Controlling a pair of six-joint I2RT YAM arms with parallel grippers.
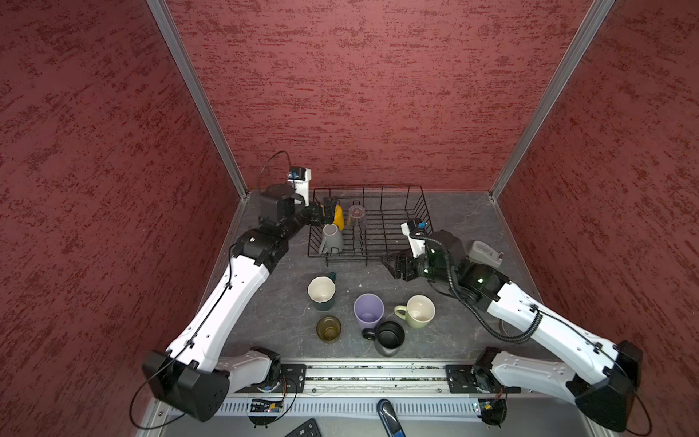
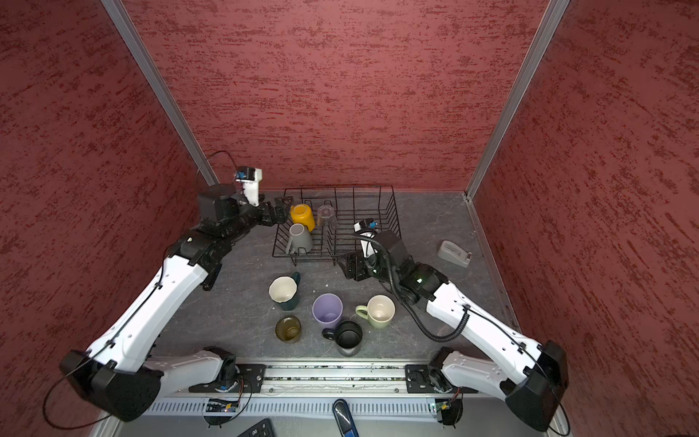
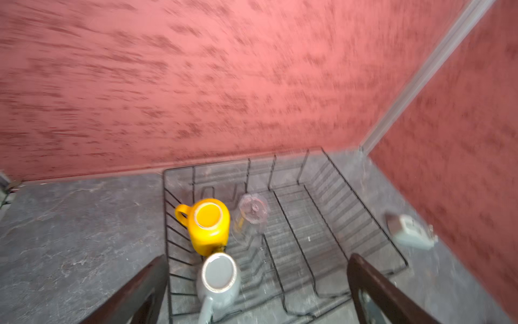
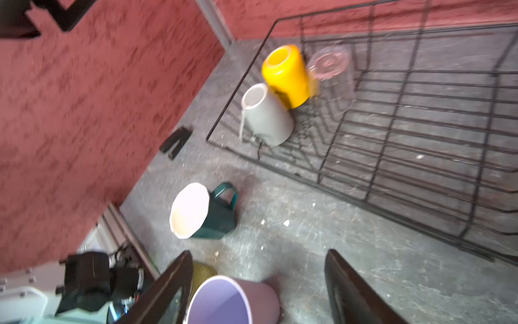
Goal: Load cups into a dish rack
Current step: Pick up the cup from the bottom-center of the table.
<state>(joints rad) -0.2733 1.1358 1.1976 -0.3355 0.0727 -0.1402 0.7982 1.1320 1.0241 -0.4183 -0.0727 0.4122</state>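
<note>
**Two-arm cell, seen from above and from both wrists.**

**Left arm** [image 1: 234, 299]: it rises from the front-left corner of the worktop [image 1: 287, 302], folds at the elbow and stretches toward the rear edge. The left gripper [image 2: 281, 211] hangs over the left rim of the rack [image 1: 418, 210] and points into it. Its jaws are wide apart and hold nothing. In the left wrist view the grey mug [image 3: 220, 280] lies between and below the fingers [image 3: 140, 291], nearer one finger than the other. The yellow mug [image 3: 208, 224] and the glass [image 3: 252, 216] lie beyond the tips.

**Right arm** [image 1: 529, 314]: it reaches from the front-right corner toward the centre. The right gripper [image 1: 391, 266] is above the worktop, just off the rack's front edge near its right corner. Its jaws are apart and empty. In the right wrist view the tumbler [image 4: 224, 300] shows between the fingers [image 4: 347, 283] and clear of both.

**Cups:** the rack stands at the middle of the rear edge.
- **In the rack's rear-left corner:** the yellow mug is base up, with the glass just beside it, also base up. The grey mug sits just in front of the yellow mug, tilted, with its handle toward the front edge.
- **Upright on the worktop in front of the rack:** the teal mug [image 1: 321, 291] has the amber glass [image 1: 328, 328] nearer the front edge. The tumbler is in the middle, with the black mug [image 1: 389, 336] just before it. The green mug [image 1: 418, 310] is toward the right edge.

A tape dispenser [image 1: 484, 253] lies near the right edge.

**Hard to make out:**
- Both wrist views are blurred, and the frame edge cuts off the fingers.
- In the right wrist view a finger hides most of the amber glass, and the tumbler is cut off.
- In a top view the left gripper overlaps part of the yellow mug.
- Whether the grey and yellow mugs touch cannot be told.
</note>
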